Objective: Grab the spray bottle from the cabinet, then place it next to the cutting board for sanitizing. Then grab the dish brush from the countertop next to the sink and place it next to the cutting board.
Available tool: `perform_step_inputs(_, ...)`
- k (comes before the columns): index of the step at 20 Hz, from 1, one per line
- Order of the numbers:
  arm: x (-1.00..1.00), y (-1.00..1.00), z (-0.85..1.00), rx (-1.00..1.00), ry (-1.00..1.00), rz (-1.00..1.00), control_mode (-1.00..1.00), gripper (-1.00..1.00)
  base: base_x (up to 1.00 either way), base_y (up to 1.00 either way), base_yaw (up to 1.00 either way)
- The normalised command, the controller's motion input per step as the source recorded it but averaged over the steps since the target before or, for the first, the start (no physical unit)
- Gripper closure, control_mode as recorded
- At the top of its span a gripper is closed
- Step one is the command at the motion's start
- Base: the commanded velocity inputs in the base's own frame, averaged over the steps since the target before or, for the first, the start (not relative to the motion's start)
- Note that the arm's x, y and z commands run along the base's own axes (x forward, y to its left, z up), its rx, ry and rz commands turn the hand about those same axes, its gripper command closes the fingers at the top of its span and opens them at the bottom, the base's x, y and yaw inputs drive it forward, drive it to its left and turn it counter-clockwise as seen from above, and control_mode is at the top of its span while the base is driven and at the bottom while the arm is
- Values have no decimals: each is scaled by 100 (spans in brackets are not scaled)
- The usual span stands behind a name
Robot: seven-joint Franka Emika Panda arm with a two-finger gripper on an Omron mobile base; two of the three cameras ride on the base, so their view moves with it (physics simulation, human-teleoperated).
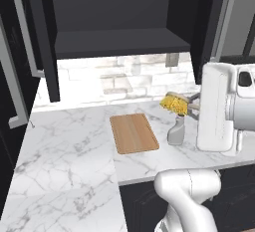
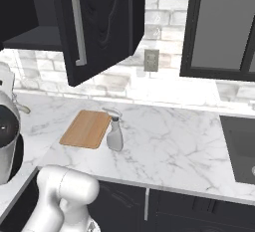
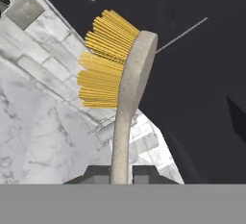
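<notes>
Hand view: dish brush [image 3: 120, 79] lengthwise, head away

1 cutting board [image 1: 133, 133] on the countertop [image 1: 64, 146]. 1 spray bottle [image 1: 176, 130] just beside the board's right edge. 1 dish brush [image 1: 175, 104] above the bottle, near the board's far right corner. 1 open cabinet [image 1: 117, 42] over the board, w/ 1 shelf. 1 wall outlet [image 2: 151, 59] behind the board. 1 sink [image 2: 241, 146] well right of the board.
</notes>
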Motion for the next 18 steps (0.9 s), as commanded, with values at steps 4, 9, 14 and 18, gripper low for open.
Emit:
perform_step_inputs(4, 56, 60, -42, -16, -3, -12, -100, 100, 0, 0, 0)
perform_step_inputs(9, 48, 21, -66, -16, 0, -6, -100, 100, 0, 0, 0)
perform_step_inputs(14, 44, 0, -63, -11, 0, 0, -100, 100, 0, 0, 0)
perform_step_inputs(18, 51, 13, -65, -10, 0, 0, -100, 100, 0, 0, 0)
